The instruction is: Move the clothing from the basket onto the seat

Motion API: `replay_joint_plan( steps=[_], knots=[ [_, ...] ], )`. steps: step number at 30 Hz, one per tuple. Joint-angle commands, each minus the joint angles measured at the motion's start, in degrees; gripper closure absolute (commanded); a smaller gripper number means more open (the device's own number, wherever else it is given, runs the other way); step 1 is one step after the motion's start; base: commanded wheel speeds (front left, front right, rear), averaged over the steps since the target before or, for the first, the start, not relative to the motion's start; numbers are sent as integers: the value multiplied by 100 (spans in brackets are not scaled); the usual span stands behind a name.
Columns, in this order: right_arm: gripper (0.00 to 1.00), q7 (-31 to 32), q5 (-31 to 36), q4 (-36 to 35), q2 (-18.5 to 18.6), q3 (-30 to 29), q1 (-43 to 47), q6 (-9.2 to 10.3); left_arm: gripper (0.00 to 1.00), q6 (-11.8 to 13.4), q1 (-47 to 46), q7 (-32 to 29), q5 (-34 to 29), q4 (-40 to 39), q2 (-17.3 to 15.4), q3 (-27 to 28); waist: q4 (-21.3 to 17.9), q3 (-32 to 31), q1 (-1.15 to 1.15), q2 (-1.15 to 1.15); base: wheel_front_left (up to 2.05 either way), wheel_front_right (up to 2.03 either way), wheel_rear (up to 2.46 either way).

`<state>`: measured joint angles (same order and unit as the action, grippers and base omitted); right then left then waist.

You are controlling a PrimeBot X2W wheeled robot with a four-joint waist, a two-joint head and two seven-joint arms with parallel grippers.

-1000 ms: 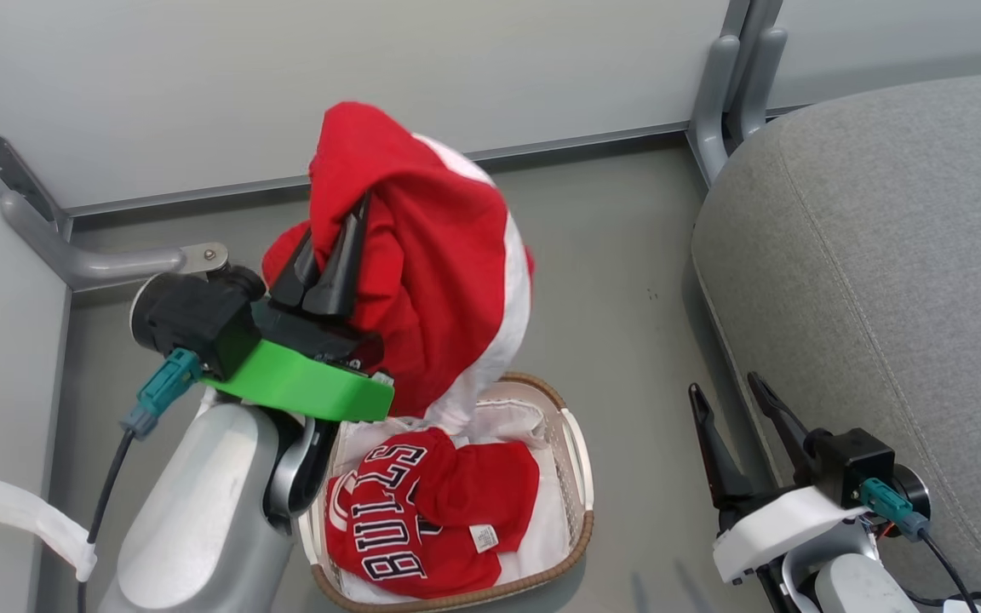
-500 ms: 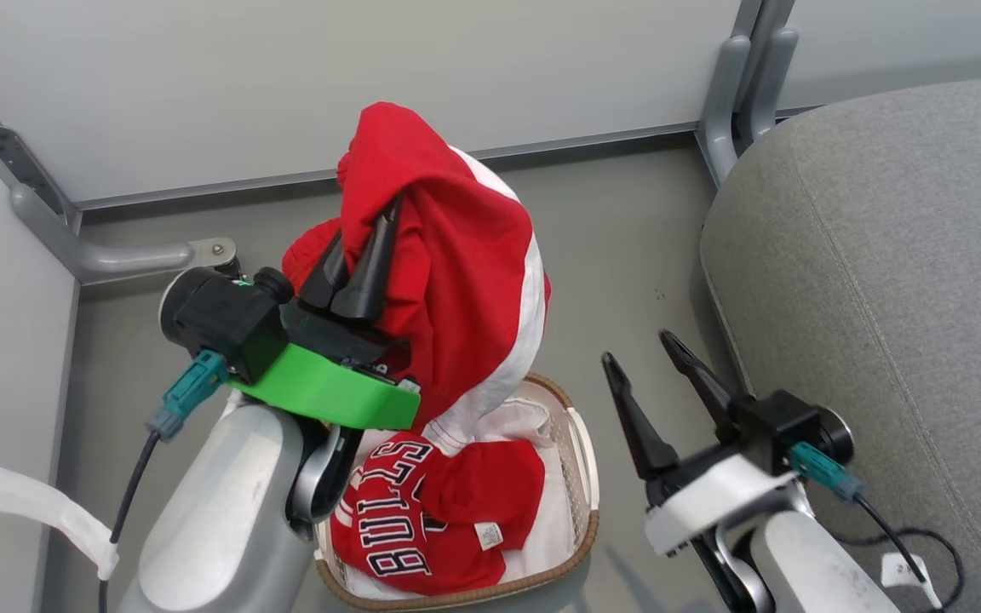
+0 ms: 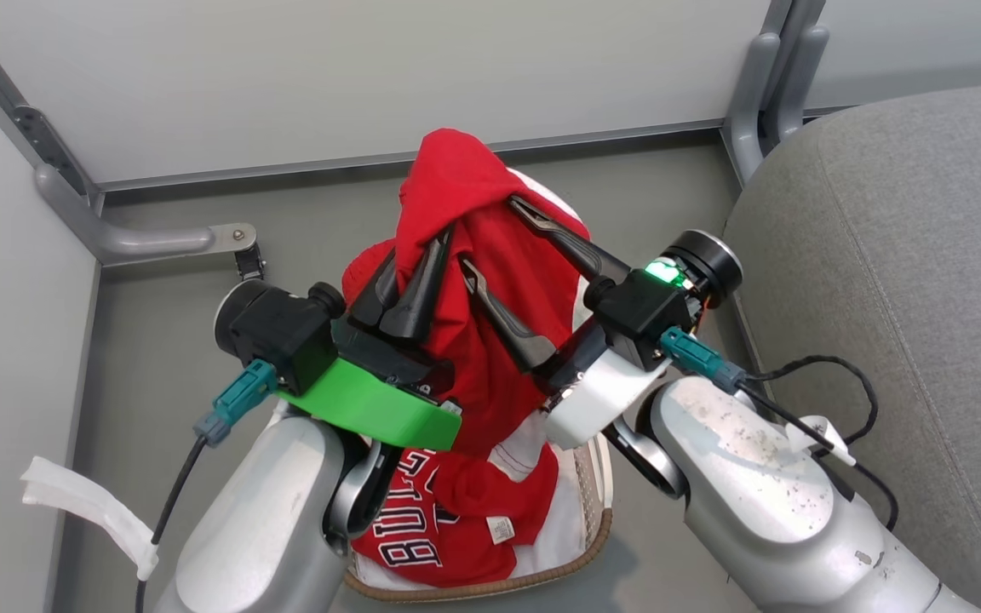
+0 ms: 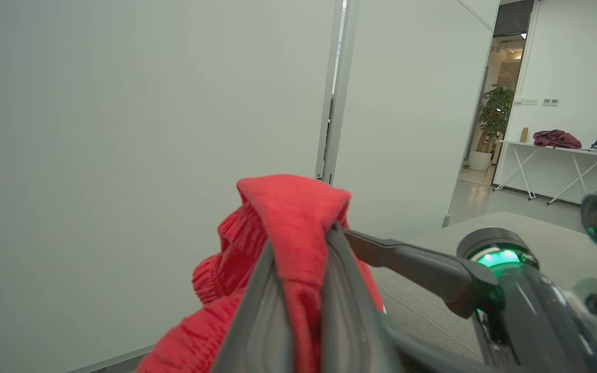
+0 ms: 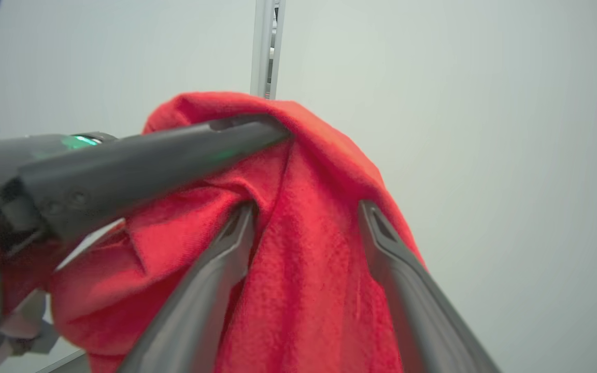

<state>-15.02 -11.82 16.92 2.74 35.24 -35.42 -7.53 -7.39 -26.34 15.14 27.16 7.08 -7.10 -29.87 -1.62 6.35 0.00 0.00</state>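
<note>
Your left gripper (image 3: 421,249) clamped the red garment (image 3: 456,174) above the basket (image 3: 599,532); right gripper (image 3: 490,234) gaped astride it, unclosed. Next move likely needed: pinch, then carry right to the seat (image 3: 925,255).

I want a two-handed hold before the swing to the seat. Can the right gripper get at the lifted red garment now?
Probably yes: the right gripper stands open, its fingers straddling a fold of the lifted red garment, which the shut left gripper pinches; nothing lies between.
</note>
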Motion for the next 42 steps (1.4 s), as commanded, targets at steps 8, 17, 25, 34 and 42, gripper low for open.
replay_joint_plan(
  steps=[8, 17, 25, 34, 42],
  knots=[
    [0, -18, 56, 506, 28, 70, 10, 8, 100, -16, -2, 1, 52, -54, 32, -159, 96, -18, 0, 0, 0, 0, 0],
    [0, -18, -165, 1133, 31, 236, -49, 8, 100, -16, -118, 1, 152, -94, 57, -462, 239, 9, 0, 0, 0, 0, 0],
    [54, -18, -505, 1527, 29, 271, -36, 8, 100, -16, -127, 1, 269, -82, 75, -545, 379, 40, 0, 0, 0, 0, 0],
    [100, -18, -761, 1270, 32, 32, 87, 8, 100, -16, 0, 0, 152, 47, 0, -447, 300, 102, 0, 0, 0, 0, 0],
    [100, -18, -855, 947, 29, -570, 357, 8, 0, -16, 167, -1, -155, 215, -14, -156, -59, 149, 0, 0, 0, 0, 0]
  ],
)
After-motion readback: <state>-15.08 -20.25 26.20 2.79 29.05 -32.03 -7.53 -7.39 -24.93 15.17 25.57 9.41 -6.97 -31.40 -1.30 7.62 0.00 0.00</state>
